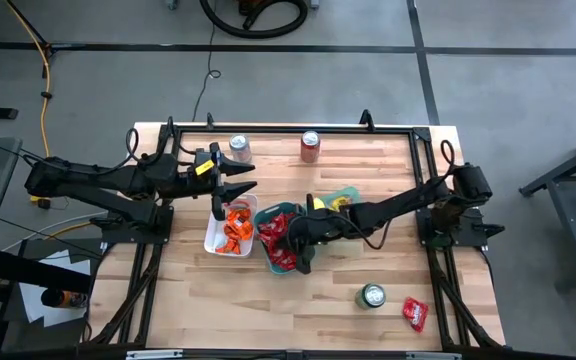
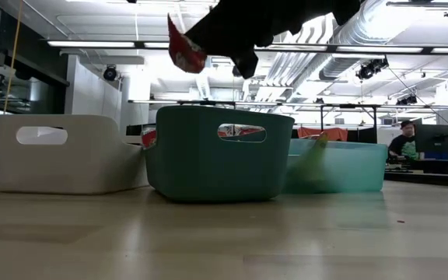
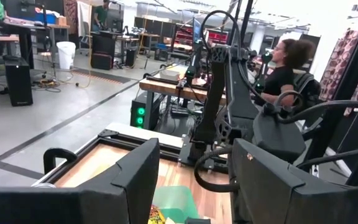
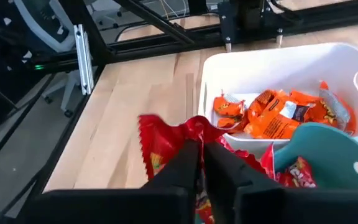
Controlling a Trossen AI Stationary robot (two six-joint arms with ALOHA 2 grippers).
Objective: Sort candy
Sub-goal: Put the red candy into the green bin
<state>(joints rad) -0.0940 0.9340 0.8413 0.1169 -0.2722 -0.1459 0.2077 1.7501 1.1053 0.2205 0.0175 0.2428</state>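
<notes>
My right gripper [image 4: 202, 163] hangs over the teal tray [image 2: 220, 159], which holds red candy [image 1: 276, 232], and is shut on one red candy packet [image 4: 166, 140]. That packet also shows above the tray [image 2: 183, 48]. Left of it, the white tray [image 1: 214, 238] holds orange candy [image 4: 278, 118]. A paler teal tray [image 1: 348, 194] stands to the right. My left gripper [image 1: 232, 186] is open and level above the white tray's far edge, touching nothing. My right gripper pinches the red packet's crinkly edge [image 4: 194, 132] between its two fingers. The fingers come from the table's right, slanting down. The packet sticks out past the fingertips and hangs clear above the teal tray [image 2: 185, 54].
A silver can [image 1: 239, 148] and a red can [image 1: 310, 146] stand near the far edge. A green can [image 1: 372, 296] and a loose red packet [image 1: 415, 313] lie near the front right. People sit beyond the table [image 3: 284, 65].
</notes>
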